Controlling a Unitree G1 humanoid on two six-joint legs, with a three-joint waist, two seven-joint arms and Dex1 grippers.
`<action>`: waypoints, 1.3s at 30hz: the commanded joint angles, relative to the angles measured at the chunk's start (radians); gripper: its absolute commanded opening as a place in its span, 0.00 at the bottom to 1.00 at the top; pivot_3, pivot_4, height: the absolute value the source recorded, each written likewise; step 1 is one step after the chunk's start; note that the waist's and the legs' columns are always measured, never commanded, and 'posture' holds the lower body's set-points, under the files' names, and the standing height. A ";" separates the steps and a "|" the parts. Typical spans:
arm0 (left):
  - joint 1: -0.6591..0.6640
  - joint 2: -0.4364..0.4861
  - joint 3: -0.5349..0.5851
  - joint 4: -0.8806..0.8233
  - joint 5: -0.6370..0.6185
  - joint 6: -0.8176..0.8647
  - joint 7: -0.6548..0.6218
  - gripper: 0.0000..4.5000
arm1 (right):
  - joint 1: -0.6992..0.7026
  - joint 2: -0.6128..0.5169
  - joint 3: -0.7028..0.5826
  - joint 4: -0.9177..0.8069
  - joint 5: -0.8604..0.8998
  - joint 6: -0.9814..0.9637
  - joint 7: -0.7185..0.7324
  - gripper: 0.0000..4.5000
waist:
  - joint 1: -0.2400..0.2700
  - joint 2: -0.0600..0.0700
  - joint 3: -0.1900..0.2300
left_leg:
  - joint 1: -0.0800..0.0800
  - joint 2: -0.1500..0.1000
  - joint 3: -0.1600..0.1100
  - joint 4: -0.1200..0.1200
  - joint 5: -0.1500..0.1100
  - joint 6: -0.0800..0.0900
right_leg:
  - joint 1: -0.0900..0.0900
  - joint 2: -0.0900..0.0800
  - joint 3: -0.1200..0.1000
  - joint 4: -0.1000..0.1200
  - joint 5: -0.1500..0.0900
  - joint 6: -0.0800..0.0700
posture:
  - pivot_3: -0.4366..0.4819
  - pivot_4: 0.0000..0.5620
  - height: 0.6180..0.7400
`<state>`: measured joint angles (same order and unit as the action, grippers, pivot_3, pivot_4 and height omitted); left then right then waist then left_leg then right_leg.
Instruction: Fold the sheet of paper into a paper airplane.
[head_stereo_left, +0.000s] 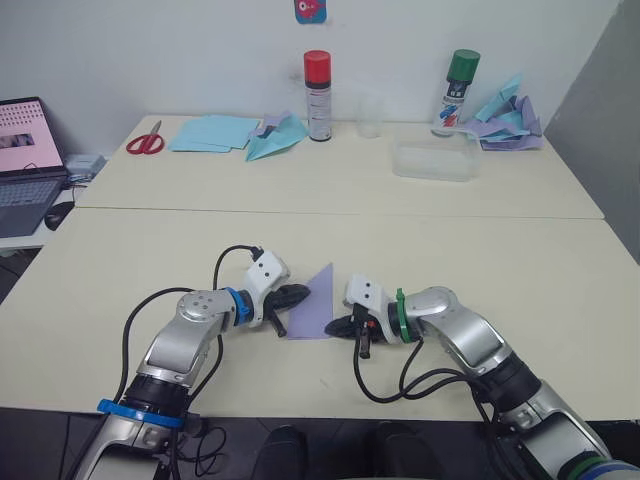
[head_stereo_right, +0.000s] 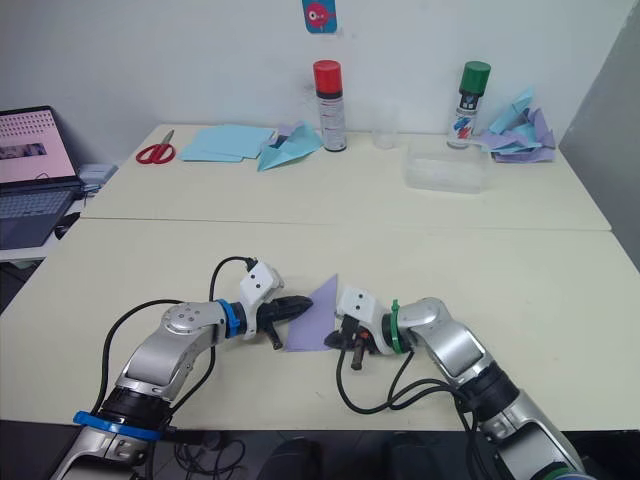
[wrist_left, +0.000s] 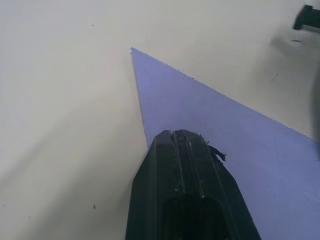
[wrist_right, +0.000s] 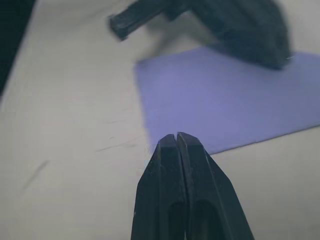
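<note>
The sheet of paper is pale lavender and lies flat on the cream table as a pointed wedge, its tip facing away from me. My left gripper is shut, and its joined fingertips rest on the paper's left edge. My right gripper is also shut. Its tip meets the paper at the near right edge. I cannot tell whether it pinches the paper or only touches it. The right wrist view also catches the left gripper on the far side of the paper.
At the back of the far table stand a red-capped spray can, a green-capped can, a clear cup and a clear tub. Light blue sheets, a teal plane, scissors and a heap of paper planes lie there. A laptop sits far left.
</note>
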<state>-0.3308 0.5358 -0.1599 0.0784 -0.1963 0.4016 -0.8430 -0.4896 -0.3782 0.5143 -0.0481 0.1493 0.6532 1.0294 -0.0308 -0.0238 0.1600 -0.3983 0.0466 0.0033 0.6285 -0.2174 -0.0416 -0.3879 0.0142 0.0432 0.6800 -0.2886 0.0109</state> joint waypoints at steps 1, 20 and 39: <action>0.004 -0.002 -0.032 0.057 0.040 0.017 0.003 0.00 | 0.008 -0.038 0.032 -0.007 0.051 0.104 0.081 0.00 | 0.001 0.000 0.000 | 0.000 0.000 0.000 0.000 0.000 0.000 | 0.000 0.000 0.000 0.000 0.000 0.000 | 0.48 0.27 1.00; -0.019 -0.038 0.013 0.091 0.026 -0.004 0.018 0.00 | 0.008 0.033 -0.274 -0.196 0.196 0.385 -0.248 0.00 | 0.001 0.000 0.001 | -0.002 0.000 0.000 0.000 0.000 0.000 | -0.001 0.000 0.000 0.000 0.000 0.000 | 0.48 0.27 1.00; 0.003 -0.046 0.022 0.071 0.025 0.000 0.033 0.00 | -0.046 0.221 -0.387 -0.160 0.303 0.737 -0.489 0.53 | 0.000 0.000 0.001 | -0.002 0.000 0.000 -0.001 0.000 0.000 | -0.002 -0.001 0.000 -0.001 0.000 0.000 | 0.48 0.27 1.00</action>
<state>-0.3520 0.4866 -0.1293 0.1236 -0.1978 0.3814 -0.8312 -0.5195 -0.1687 0.1423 -0.1935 0.4256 1.3804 0.5505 -0.0312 -0.0239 0.1609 -0.4006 0.0469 0.0035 0.6278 -0.2174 -0.0416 -0.3895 0.0136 0.0436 0.6793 -0.2887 0.0108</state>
